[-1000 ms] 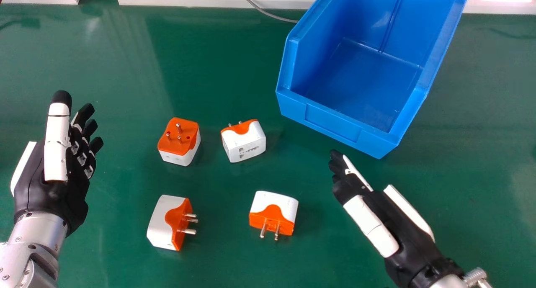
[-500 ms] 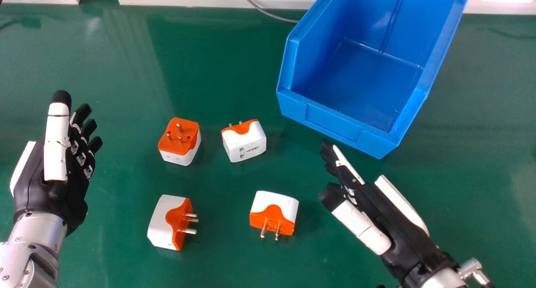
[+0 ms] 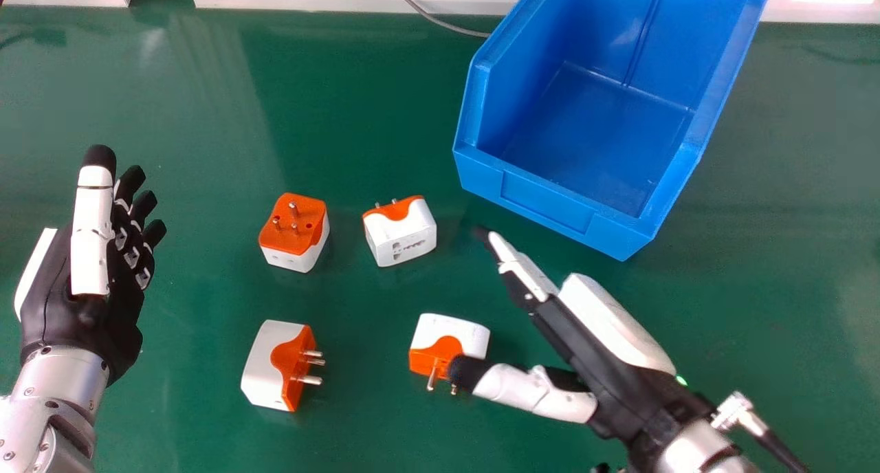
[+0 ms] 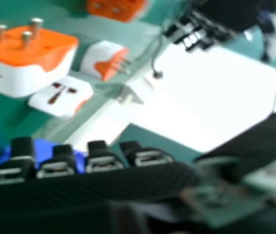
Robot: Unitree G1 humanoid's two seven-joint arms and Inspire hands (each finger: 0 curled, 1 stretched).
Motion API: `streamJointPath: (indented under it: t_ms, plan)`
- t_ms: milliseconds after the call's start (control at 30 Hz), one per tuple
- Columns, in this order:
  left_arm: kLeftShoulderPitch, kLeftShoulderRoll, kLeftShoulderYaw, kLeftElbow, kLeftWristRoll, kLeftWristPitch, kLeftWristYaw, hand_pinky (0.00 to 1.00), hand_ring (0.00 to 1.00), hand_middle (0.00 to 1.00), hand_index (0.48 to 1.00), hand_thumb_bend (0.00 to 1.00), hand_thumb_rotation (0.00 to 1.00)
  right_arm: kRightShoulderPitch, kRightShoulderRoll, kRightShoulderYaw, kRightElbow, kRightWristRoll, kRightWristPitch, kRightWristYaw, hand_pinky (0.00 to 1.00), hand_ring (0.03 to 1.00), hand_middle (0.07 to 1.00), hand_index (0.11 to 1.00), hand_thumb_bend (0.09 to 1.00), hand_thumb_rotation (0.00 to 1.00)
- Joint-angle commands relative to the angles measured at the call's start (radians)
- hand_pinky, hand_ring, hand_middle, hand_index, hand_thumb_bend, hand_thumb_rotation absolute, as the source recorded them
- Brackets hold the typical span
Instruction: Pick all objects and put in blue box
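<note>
Orange-white plug (image 3: 457, 327): partly behind your thumb (image 3: 536, 394) (prongs (image 3: 432, 375) peek out)
Right hand (image 3: 595, 363): fingers straight, slightly apart
Blue box (image 3: 546, 201): near your fingertips

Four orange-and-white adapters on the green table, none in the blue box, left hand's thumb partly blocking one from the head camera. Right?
Wrong hand: in the head view the thumb of the right hand partly blocks one adapter; the left hand is at the view's left. The rest holds: four orange-and-white adapters on the green table, none in the blue box.
</note>
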Motion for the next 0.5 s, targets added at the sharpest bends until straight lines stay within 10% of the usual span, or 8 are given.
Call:
streamJointPath:
  t_ms: [0,467]
  plan:
    - [-0.014,0.016,0.001,0.001,0.001,-0.019,-0.004,1.00,1.00,1.00,1.000,0.52,1.00,-0.038,-0.006,0.027,-0.013,-0.058,0.018,0.007,0.92,0.994,1.000,1.000,0.593,1.00]
    - [-0.024,0.018,0.001,0.007,0.003,-0.013,0.001,1.00,1.00,1.00,1.000,0.54,1.00,-0.175,-0.015,0.149,0.061,-0.388,0.116,0.000,0.77,0.883,0.914,0.900,0.607,0.87]
